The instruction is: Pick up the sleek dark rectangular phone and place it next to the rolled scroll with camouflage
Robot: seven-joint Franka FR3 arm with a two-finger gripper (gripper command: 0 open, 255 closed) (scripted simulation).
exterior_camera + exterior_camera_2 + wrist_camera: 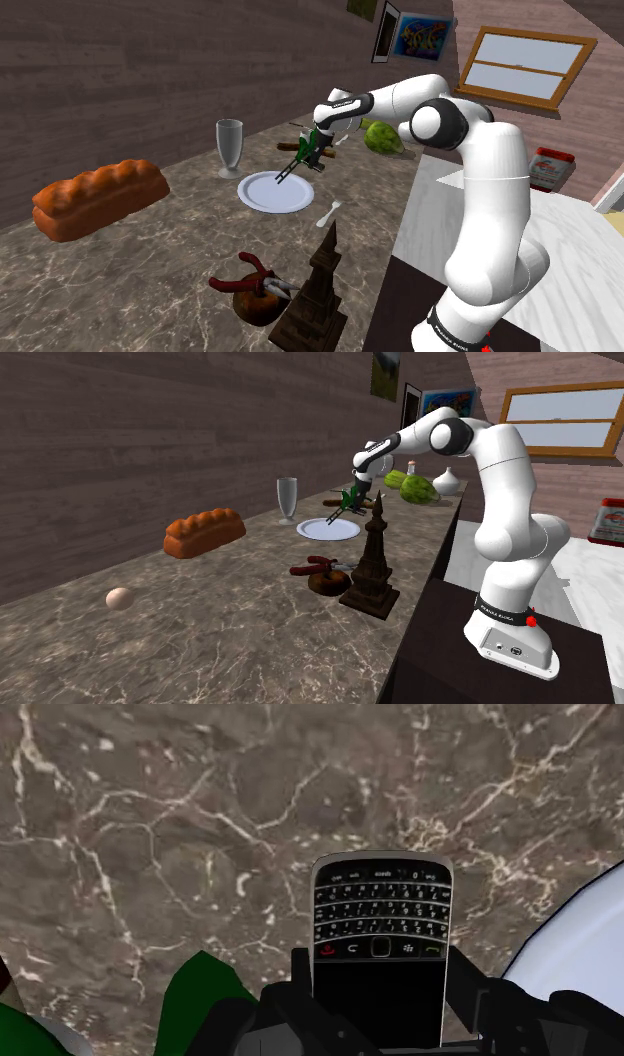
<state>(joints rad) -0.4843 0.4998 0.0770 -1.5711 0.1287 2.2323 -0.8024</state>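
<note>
A black phone (378, 944) with a small keypad and a dark screen sits clasped between my two black fingers; my gripper (378, 999) is shut on its screen end. In the shoulder view the phone (287, 172) hangs slanted below the gripper (312, 150), above the far edge of a white plate (262, 196). A green-patterned roll with a brown rod, the scroll (302, 146), lies right beside and behind the gripper; its green cloth (195, 994) shows close to one finger. From the second exterior view the gripper (353, 494) holds the phone (337, 512) over the marble counter.
On the marble counter (150, 270) stand a glass goblet (230, 147), a bread loaf (98, 198), a spoon (328, 212), a dark tower statuette (315, 290) and red pliers on a brown bowl (255, 292). A watermelon (385, 138) lies behind the arm. An egg (119, 598) rests far off.
</note>
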